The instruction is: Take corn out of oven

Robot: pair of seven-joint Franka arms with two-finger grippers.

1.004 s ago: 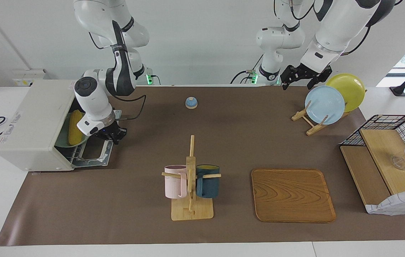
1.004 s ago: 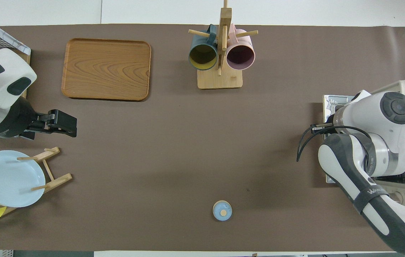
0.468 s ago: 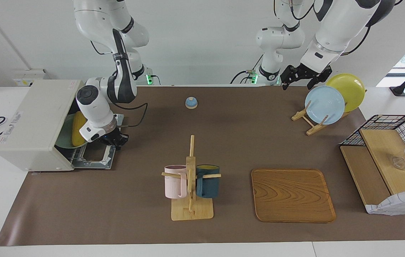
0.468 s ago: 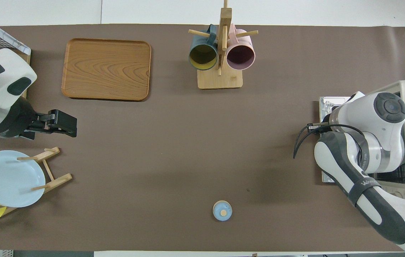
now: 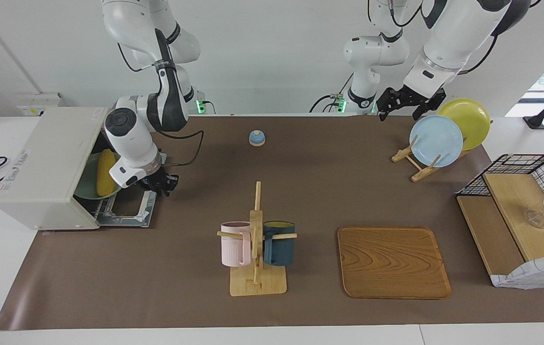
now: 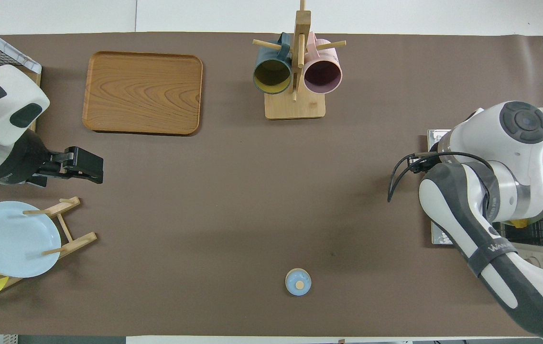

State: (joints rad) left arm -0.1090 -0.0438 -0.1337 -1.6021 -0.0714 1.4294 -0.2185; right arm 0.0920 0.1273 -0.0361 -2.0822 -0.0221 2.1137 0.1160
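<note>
From my remote station I find the corn (image 5: 105, 171) lying on a green plate (image 5: 89, 184) inside the oven (image 5: 49, 165), which stands at the right arm's end of the table with its door (image 5: 130, 211) dropped flat onto the brown mat (image 5: 205, 158). The right gripper (image 5: 161, 184) is outside the oven, over the edge of the open door nearest the table's middle, clear of the corn and holding nothing; I cannot tell from here how far its fingers are parted. The right arm descends from its base, folds at the elbow and angles its wrist downward toward the door; in the overhead view the wrist hides the gripper and most of the oven mouth, and only a sliver of the corn (image 6: 520, 222) shows under the forearm. Compared with a second ago, the right gripper has drawn back from the oven mouth toward the middle of the table, the wrist has risen a little, and the corn has stayed on its plate. The left gripper (image 5: 403, 104) waits in the air over the mat between the wooden plate rack (image 5: 413, 160) and the wooden tray, beside the blue plate (image 5: 436, 140) and yellow plate (image 5: 466, 122), fingers spread wide and empty, unchanged from before.
</note>
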